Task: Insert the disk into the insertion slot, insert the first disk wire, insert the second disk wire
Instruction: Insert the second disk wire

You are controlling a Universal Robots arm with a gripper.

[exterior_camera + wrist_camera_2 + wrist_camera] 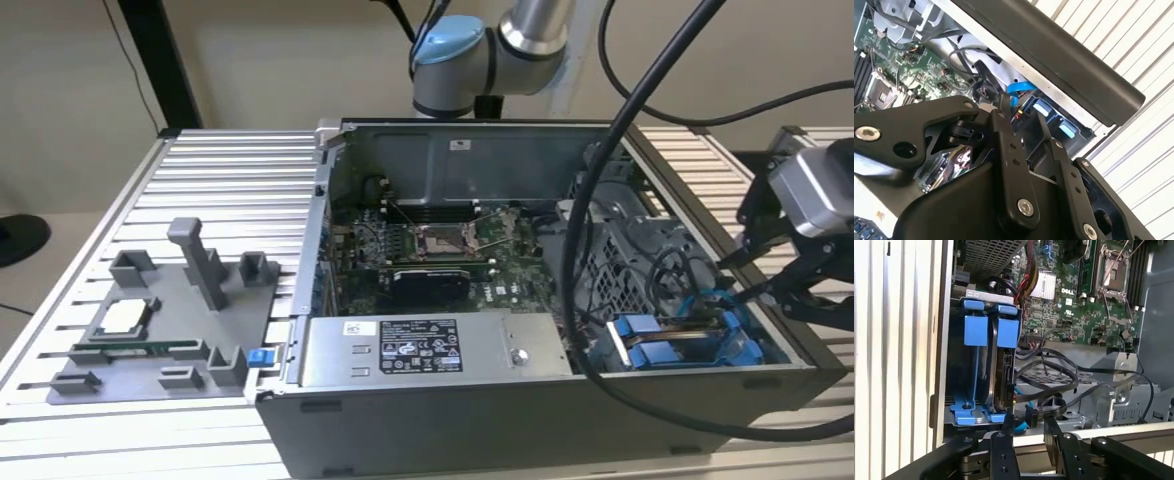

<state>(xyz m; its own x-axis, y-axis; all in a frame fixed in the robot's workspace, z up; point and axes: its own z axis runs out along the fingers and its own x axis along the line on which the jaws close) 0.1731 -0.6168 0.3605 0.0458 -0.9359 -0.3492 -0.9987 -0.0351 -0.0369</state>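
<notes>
The gripper hangs at the side wall of the open computer case, at the right edge of the exterior view, probably because that is the side from which the drive end can be reached. Its jaws stand part open, with a modest gap between the fingers and nothing clamped in them. Just beyond the tips lies a blue wire with a dark plug end. It is the nearest thing to the gripper, so the work seems to be at the wiring step.

Past that wire is the insertion slot, in the lower right of the exterior view. The disk already sits in it, edge-on, its blue frame clipped around it. Beside it in the same bay is a second blue frame; I cannot tell whether that one carries anything. Whether any wire is seated in the disk I cannot tell either.

Loose black cables loop between the bay and the green circuit board on the case floor. Along the case's near side in the exterior view sits the grey labelled power box.

Farther off, toward the exterior view's left, a grey plastic tray lies on the ribbed metal table, holding a small square chip and a thin green strip, with upright posts beside them. At the top of the exterior view the arm rises behind the case.
</notes>
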